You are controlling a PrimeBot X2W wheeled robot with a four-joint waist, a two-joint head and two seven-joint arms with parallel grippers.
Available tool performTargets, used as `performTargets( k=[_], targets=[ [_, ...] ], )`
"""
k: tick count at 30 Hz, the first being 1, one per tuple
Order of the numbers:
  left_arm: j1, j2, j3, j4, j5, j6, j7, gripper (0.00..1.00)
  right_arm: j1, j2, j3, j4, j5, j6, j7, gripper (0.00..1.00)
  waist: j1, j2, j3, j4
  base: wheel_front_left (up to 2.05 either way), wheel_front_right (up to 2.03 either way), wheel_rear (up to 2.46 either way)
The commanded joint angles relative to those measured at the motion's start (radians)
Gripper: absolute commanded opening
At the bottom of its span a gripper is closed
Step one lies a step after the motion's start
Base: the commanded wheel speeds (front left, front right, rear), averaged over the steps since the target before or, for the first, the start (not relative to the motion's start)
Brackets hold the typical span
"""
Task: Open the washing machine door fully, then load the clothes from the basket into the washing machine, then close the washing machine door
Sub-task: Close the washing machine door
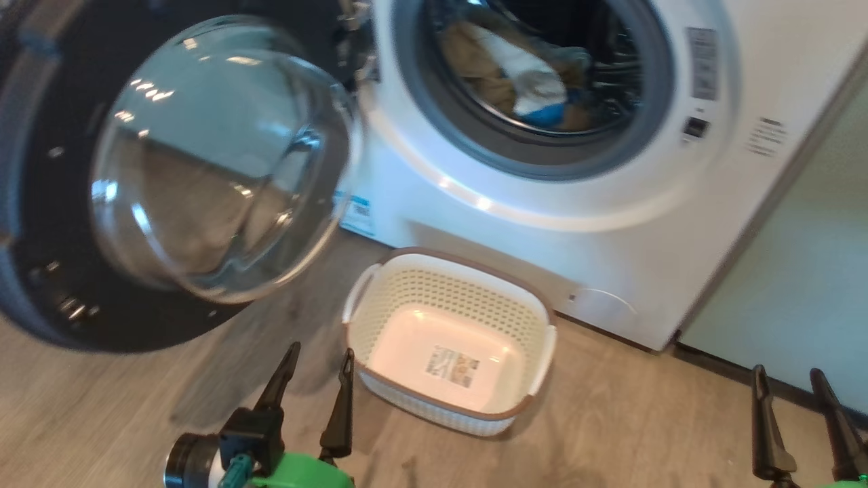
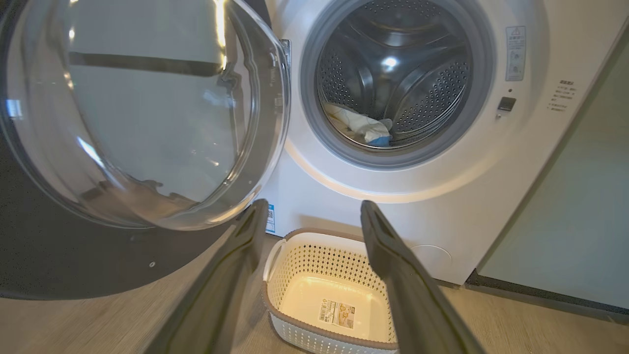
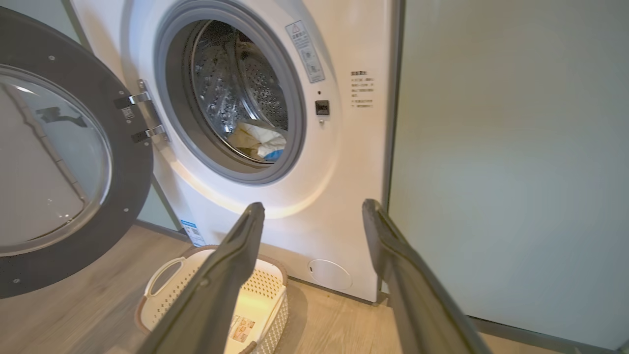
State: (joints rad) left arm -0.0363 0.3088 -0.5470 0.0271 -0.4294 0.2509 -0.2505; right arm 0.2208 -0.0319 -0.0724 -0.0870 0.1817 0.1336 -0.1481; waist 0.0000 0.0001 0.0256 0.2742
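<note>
No words are big enough to read. The washing machine [image 3: 344, 162] has a grey sticker [image 3: 305, 51] with a warning triangle [image 3: 295, 28] on top, tiny lines of print [image 3: 361, 88] beside it, and a blue sticker [image 3: 192, 233] low down. The basket [image 2: 314, 255] has a label [image 2: 337, 312] inside.

Washer [image 1: 610, 230] was white, grey-rimmed mouth. Door [image 1: 203, 163] black, clear glass. Basket [image 1: 447, 291] before washer was cream, hole-patterned, brown rim. Clothes [image 1: 529, 81] inside washer: cream, white, blue. Floor [image 1: 644, 420] pale woodgrain.

L gripper [image 1: 322, 349] & R gripper [image 1: 787, 371] each have 2 long dark tapered fingers [image 1: 339, 407] on black blocks [image 1: 254, 430]; L has bright green housing [image 1: 298, 472], teal plug [image 1: 234, 471], black-white round wrist [image 1: 190, 461].
</note>
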Motion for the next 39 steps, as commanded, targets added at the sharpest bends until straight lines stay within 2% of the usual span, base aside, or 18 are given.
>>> performTargets(
  k=[1, 8, 14, 27, 28, 29, 30, 31, 32, 33, 35, 39],
  targets=[
    [-0.045, 0.014, 0.046, -0.036, 0.009, 0.131, -0.01, 1.0, -0.023, -0.018, 0.019, -0.039, -0.008, -0.003, -0.001, 1.0, 0.0, -0.0001, 0.0, 0.063, 0.0, 0.0, 0.0],
    [-0.035, 0.016, 0.057, -0.045, 0.015, 0.135, -0.011, 1.0, -0.023, -0.018, 0.032, -0.044, -0.011, -0.003, 0.005, 1.0, 0.0, -0.0001, -0.003, 0.176, 0.0, 0.0, 0.0],
    [-0.033, 0.007, 0.068, -0.052, 0.019, 0.134, -0.011, 1.0, -0.026, -0.018, 0.039, -0.047, -0.018, -0.003, 0.011, 1.0, 0.0, -0.0001, 0.002, 0.239, 0.0, 0.0, 0.0],
    [-0.016, -0.015, 0.118, -0.088, 0.029, 0.121, -0.011, 1.0, -0.041, -0.018, 0.062, -0.042, -0.015, -0.003, 0.012, 1.0, 0.0, -0.0001, 0.01, 0.255, 0.0, 0.0, 0.0],
    [-0.017, -0.02, 0.124, -0.093, 0.028, 0.116, -0.011, 0.97, -0.041, -0.018, 0.062, -0.043, -0.015, -0.003, 0.013, 1.0, 0.0, -0.0001, 0.011, 0.255, 0.0, 0.0, 0.0],
    [-0.017, -0.023, 0.128, -0.096, 0.03, 0.11, -0.011, 0.68, -0.041, -0.018, 0.061, -0.044, -0.016, -0.003, 0.013, 1.0, 0.0, -0.0001, 0.012, 0.255, 0.0, 0.0, 0.0],
    [-0.018, -0.028, 0.133, -0.1, 0.03, 0.103, -0.011, 0.49, -0.041, -0.018, 0.06, -0.046, -0.016, -0.003, 0.014, 1.0, 0.0, -0.0001, 0.014, 0.255, 0.0, 0.0, 0.0],
    [-0.019, -0.034, 0.14, -0.105, 0.028, 0.095, -0.011, 0.42, -0.04, -0.018, 0.058, -0.047, -0.017, -0.003, 0.015, 1.0, 0.0, -0.0001, 0.014, 0.254, 0.0, 0.0, 0.0],
    [-0.019, -0.039, 0.145, -0.11, 0.027, 0.085, -0.011, 0.04, -0.04, -0.018, 0.057, -0.048, -0.017, -0.003, 0.015, 1.0, 0.0, -0.0001, 0.015, 0.254, 0.0, 0.0, 0.0],
    [-0.021, -0.045, 0.153, -0.119, 0.027, 0.073, -0.011, 0.0, -0.039, -0.018, 0.056, -0.049, -0.017, -0.003, 0.016, 1.0, 0.0, -0.0001, 0.015, 0.253, 0.0, 0.0, 0.0],
    [-0.017, -0.064, 0.168, -0.137, 0.012, 0.047, -0.011, 0.0, -0.039, -0.018, 0.054, -0.052, -0.017, -0.003, 0.018, 1.0, 0.0, -0.0001, 0.017, 0.252, 0.0, 0.0, 0.0],
    [-0.007, -0.141, 0.233, -0.195, -0.121, -0.071, -0.011, 0.0, -0.038, -0.018, 0.049, -0.058, -0.017, -0.003, 0.021, 1.0, 0.0, -0.0001, 0.018, 0.251, 0.0, 0.0, 0.0]
  ],
)
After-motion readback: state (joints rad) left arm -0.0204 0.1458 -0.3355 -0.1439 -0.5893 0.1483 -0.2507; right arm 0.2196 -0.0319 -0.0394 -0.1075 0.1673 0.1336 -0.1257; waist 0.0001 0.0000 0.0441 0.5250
